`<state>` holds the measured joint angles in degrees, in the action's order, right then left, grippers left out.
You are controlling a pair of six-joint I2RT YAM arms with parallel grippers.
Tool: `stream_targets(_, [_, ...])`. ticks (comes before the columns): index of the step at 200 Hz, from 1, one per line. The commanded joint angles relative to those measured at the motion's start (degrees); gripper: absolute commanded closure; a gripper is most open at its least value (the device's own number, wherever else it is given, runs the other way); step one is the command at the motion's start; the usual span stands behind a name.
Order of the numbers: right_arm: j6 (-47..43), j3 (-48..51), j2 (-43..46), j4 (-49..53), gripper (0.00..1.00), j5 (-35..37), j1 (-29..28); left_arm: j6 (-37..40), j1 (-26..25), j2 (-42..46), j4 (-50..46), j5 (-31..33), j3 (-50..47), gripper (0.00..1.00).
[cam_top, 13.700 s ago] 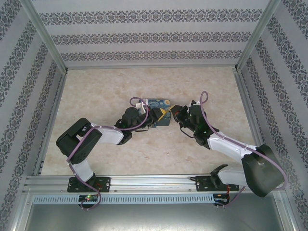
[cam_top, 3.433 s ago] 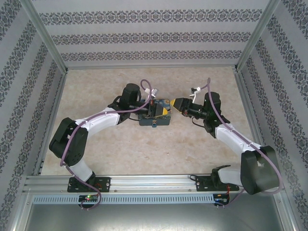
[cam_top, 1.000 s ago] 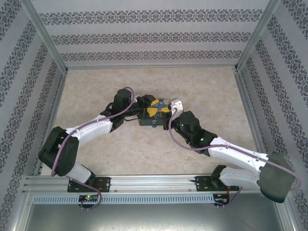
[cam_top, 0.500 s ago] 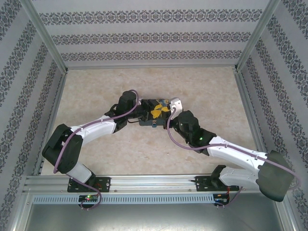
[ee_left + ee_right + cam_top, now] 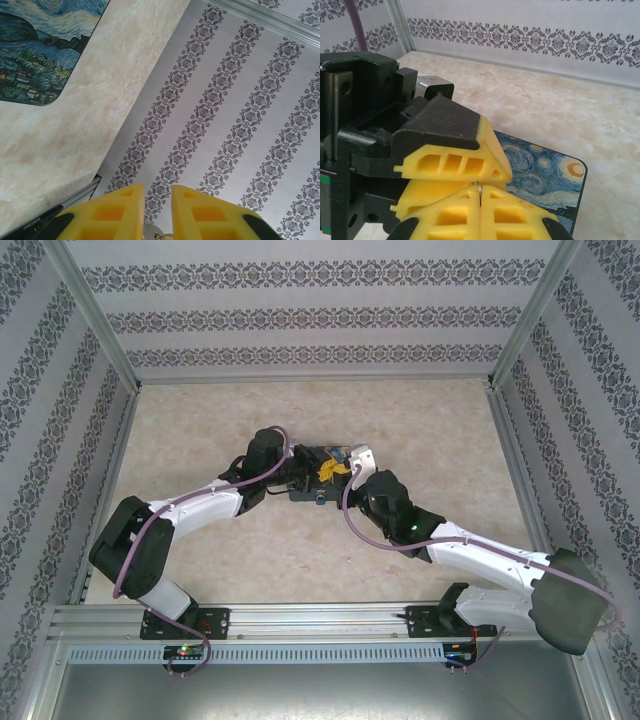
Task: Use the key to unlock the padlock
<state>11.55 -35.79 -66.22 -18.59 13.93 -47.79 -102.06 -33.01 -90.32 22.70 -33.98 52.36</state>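
Right wrist view has the right gripper (image 5: 479, 192) pressed together on a thin metal sliver, seemingly the key (image 5: 479, 188), above the painted box (image 5: 545, 175). The left gripper (image 5: 158, 194) shows a narrow gap between its fingers, and I cannot tell whether it grips anything. What looks like the padlock (image 5: 318, 498) sits at the box's near edge.

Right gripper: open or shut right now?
Shut. In the right wrist view the right gripper's yellow fingers meet, pinching a thin metal sliver, likely the key.
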Motion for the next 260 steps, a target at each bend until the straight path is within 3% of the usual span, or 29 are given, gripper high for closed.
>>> stream_targets(1, [-0.6, -1.6, -0.3, -1.0, 1.0, 0.5, -0.4, -0.2, -0.8, -0.5, 2.3, 0.8, 1.4, 0.85])
stream_targets(14, [-0.5, -1.6, -0.5, -1.0, 1.0, 0.6, -0.4, -0.1, -0.8, -0.7, 2.4, 0.7, 1.4, 0.88])
stream_targets(31, [-0.5, -1.6, -0.4, -0.9, 1.0, 0.5, -0.4, 0.0, -0.8, -1.0, 2.5, 0.5, 1.3, 1.0])
stream_targets(43, [0.0, -1.4, 0.0, -0.7, 1.0, 1.2, -0.3, 0.2, -0.8, -1.0, 2.6, 1.0, 0.9, 1.0])
stream_targets(63, [2.4, -1.0, 2.7, 1.3, 0.63, 1.6, 0.9, 4.9, -0.1, -1.2, 1.5, 0.4, 1.4, 1.0])
stream_targets(77, [6.5, -0.9, 5.3, 4.4, 0.44, 0.3, 3.6, 11.8, 0.9, -1.2, -1.8, -0.2, 2.9, 1.0])
stream_targets(115, [17.3, -3.6, 10.4, 16.7, 0.17, -7.4, 13.3, 33.7, 3.4, -1.5, -15.2, -2.7, 10.8, 1.0])
stream_targets(143, [21.0, -5.1, 11.1, 19.9, 0.19, -10.4, 16.3, 49.7, 3.6, -2.9, -29.5, -0.1, 18.9, 1.0])
stream_targets(177, [31.2, -4.5, 8.5, 15.3, 0.15, -21.5, 21.6, 60.9, 3.8, -2.4, -32.0, 6.0, 20.9, 1.0])
stream_targets(212, [41.3, -3.6, 2.0, 2.9, 0.14, -33.8, 24.7, 65.7, 3.9, -2.7, -23.4, 4.1, 19.4, 1.0])
stream_targets(260, [56.4, -1.2, -6.8, -18.8, 0.22, -39.1, 26.2, 65.5, 3.9, -1.5, -4.4, 5.4, 12.6, 1.0])
